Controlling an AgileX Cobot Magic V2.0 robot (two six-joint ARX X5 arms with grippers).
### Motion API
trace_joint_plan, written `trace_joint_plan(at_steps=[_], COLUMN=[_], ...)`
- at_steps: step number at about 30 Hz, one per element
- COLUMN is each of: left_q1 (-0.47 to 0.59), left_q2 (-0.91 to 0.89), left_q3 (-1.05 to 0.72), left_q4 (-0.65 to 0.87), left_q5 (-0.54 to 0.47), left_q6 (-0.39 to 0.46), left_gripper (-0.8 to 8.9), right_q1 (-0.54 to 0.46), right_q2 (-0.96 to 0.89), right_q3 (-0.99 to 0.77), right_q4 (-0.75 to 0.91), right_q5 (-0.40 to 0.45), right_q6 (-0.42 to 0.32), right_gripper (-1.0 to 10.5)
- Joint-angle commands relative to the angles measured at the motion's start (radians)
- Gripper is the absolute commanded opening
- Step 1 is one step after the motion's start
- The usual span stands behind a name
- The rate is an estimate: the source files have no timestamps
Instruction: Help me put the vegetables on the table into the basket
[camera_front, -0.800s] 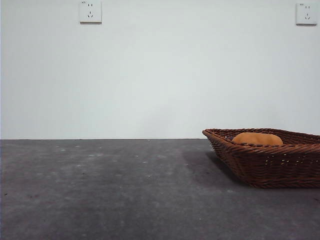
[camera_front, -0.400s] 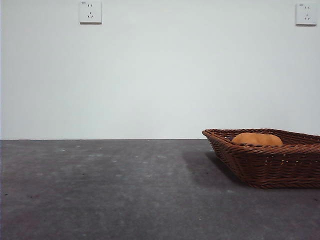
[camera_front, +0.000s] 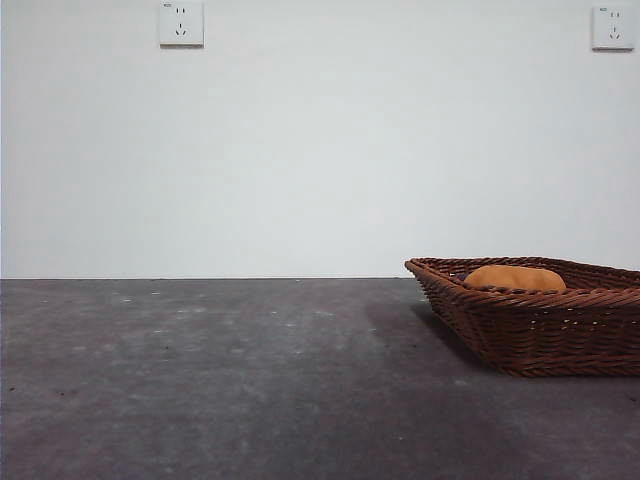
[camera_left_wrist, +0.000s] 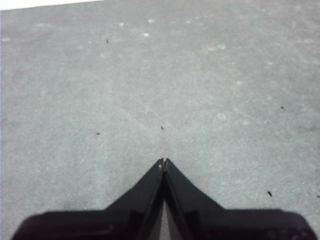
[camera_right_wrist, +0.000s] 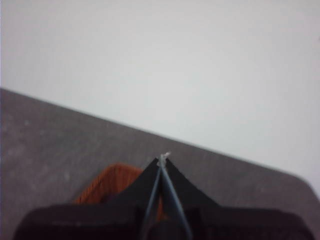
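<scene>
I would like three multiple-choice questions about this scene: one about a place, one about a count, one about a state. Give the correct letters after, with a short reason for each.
1. Where does the shallow brown woven wicker basket stand in the front view?
A. at the right side of the dark grey speckled table
B. at the left side
C. in the centre

2. How many white wall sockets show on the wall?
A. one
B. two
C. four

3. How do the jaws of the left pincer stand?
A. wide open
B. shut on a vegetable
C. shut, holding nothing

Answers:
1 A: the basket reaches the picture's right edge, with an orange-brown rounded item showing above its rim.
2 B: one socket is at upper left, another socket at upper right.
3 C: the left wrist view shows the black tips meeting over bare table.
</scene>
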Motion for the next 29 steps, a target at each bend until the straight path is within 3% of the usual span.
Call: trace_joint_plan(at_steps=[1,6,13,29], left_q1=[0.004,0.004,0.004,0.004], left_q2=[0.006,0.008,0.008,0.008], left_q3=[-0.011,-0.011,-0.011,-0.01], left_q4=[0.01,0.011,0.011,0.011], left_q5=[0.0,0.0,0.0,0.0], left_q6=[-0.01,-0.01,-0.01,-0.01], left_gripper=[-0.04,-0.04,-0.04,-0.04], right_q1=[-0.002,-0.001,0.0,0.0], right_q2=[-0.061,-0.153,-0.21,-0.21], right_q3=[-0.159,-0.35,-0.514,-0.579], right_q4=[0.067,0.134,0.151,0.164], right_q5=[0.013,0.032,0.031,0.032], right_q6=[0.016,0.068,0.071,0.089], right_gripper=[0.0,0.0,0.0,0.0])
